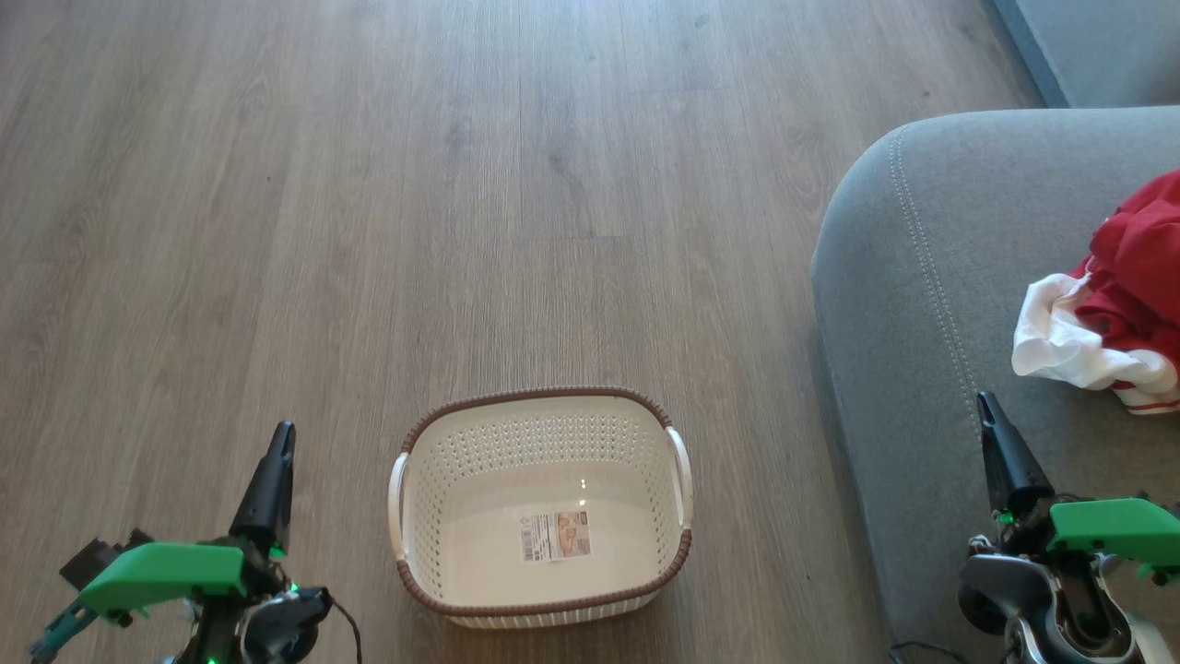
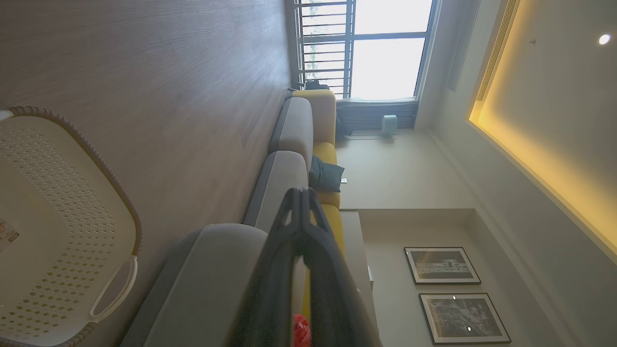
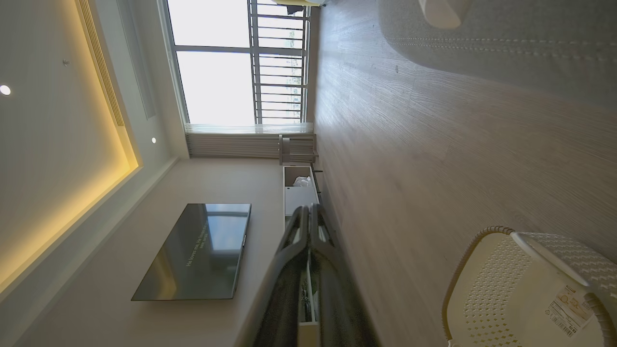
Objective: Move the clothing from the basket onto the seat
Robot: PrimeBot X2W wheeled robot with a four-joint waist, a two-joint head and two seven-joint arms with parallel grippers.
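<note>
txt | basket (image 1: pixel 539 395) btm label (image 1: pixel 556 536): print illegible | TV (image 3: pixel 197 250) caption: too small to read

Wood-grain floor (image 1: pixel 369 184) under the cream basket (image 1: pixel 539 433); beside it, grey seat (image 1: pixel 922 323) under crumpled red-and-white clothing (image 1: pixel 1134 267).

Living room — sofa (image 1: pixel 922 295), television (image 3: pixel 197 250), framed pictures (image 2: pixel 441 265)

Red-and-white clothing (image 1: pixel 1120 304) heaped on grey seat (image 1: pixel 931 304); cream perforated basket (image 1: pixel 544 433) upright on floor.
</note>
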